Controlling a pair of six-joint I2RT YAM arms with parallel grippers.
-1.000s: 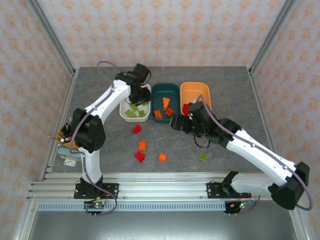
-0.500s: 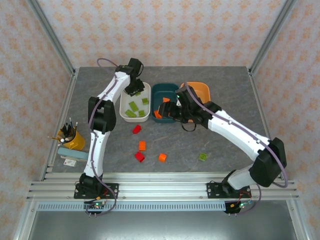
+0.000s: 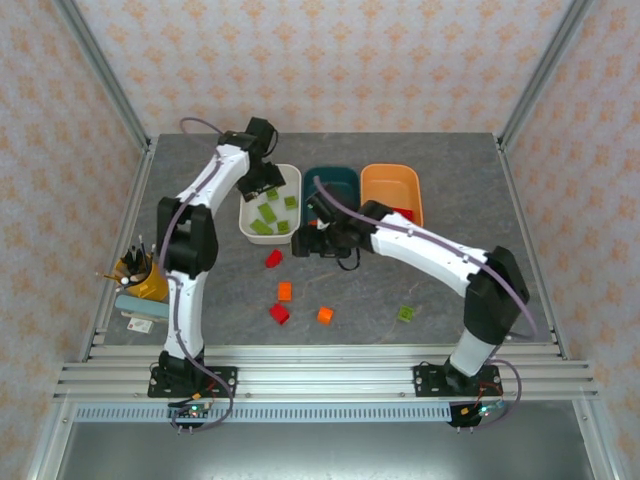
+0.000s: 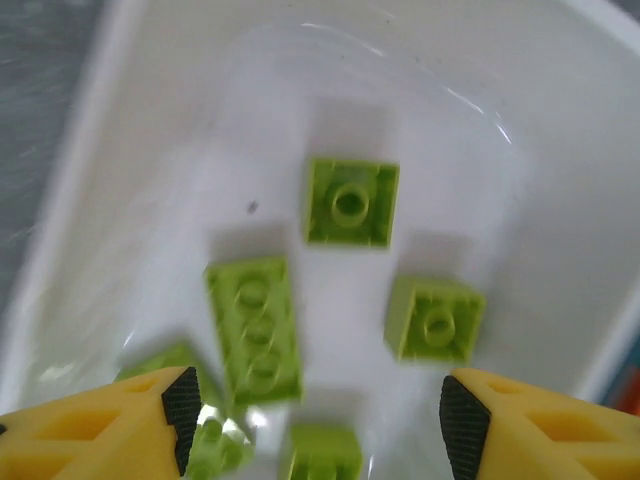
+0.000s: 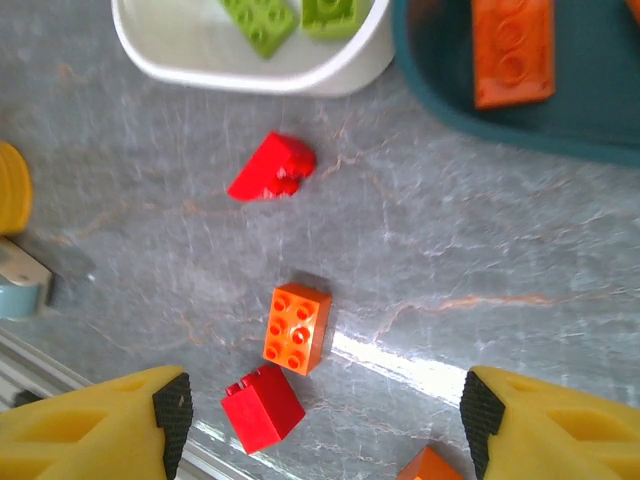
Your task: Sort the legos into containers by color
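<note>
We judge the step in hand to be a pick from the loose bricks point(image 3: 279, 313) on the table point(image 5: 500, 250). The right gripper point(image 5: 325, 412) hangs open and empty over them. To do it well, we should centre on one brick, say the orange brick point(image 5: 297, 328) under it. We turn the jaws square to its flat sides, come straight down, and close without nudging the red brick point(image 5: 262, 408) just on its near side. By colour it belongs in the teal tub point(image 5: 580, 115), where an orange oblong lies. The left gripper point(image 4: 320, 420) stands open, nothing between its fingers point(image 4: 120, 420), above the white tub point(image 4: 200, 150).

The bricks are small, studded, glossy plastic, square or oblong. Lime ones lie in the white tub, and a red one shows in the orange tub point(image 3: 392, 180). Two red and two orange sit loose left of centre. A green brick point(image 3: 405, 313) lies alone, well apart to the right.
</note>
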